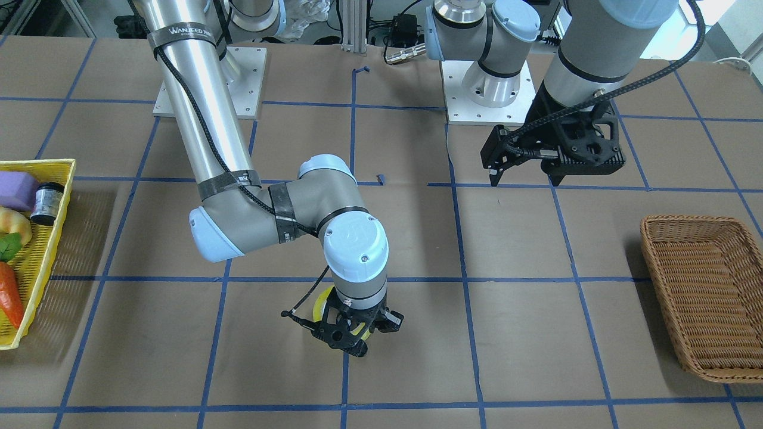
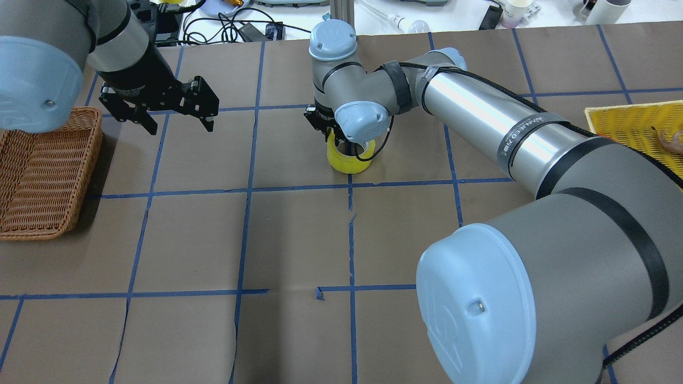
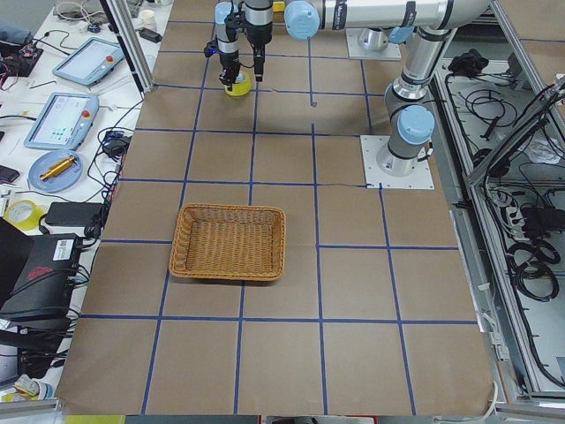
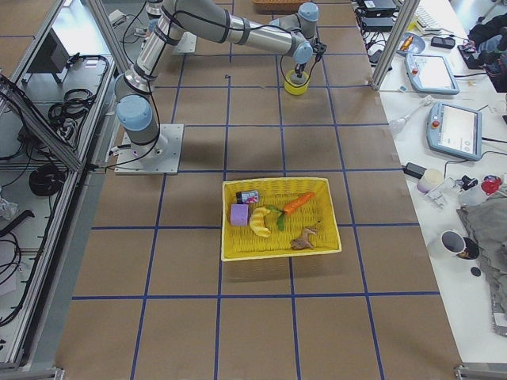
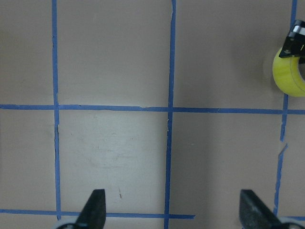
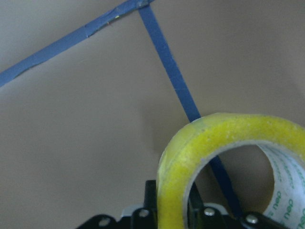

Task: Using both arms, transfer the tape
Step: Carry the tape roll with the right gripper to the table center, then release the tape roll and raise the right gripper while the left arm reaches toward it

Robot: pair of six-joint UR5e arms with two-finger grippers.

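Note:
The yellow tape roll stands near the table's middle and also shows in the overhead view. My right gripper is down on it, shut on the ring's wall. In the right wrist view the tape fills the lower right, with one side of the ring clamped between the fingers. I cannot tell whether it rests on the table or hangs just above it. My left gripper hovers open and empty well to the side. In its wrist view both fingertips are spread wide, with the tape at the right edge.
A brown wicker basket sits at the table end on my left side; it also shows in the overhead view. A yellow tray with toy food sits at the other end. Blue tape lines grid the brown table.

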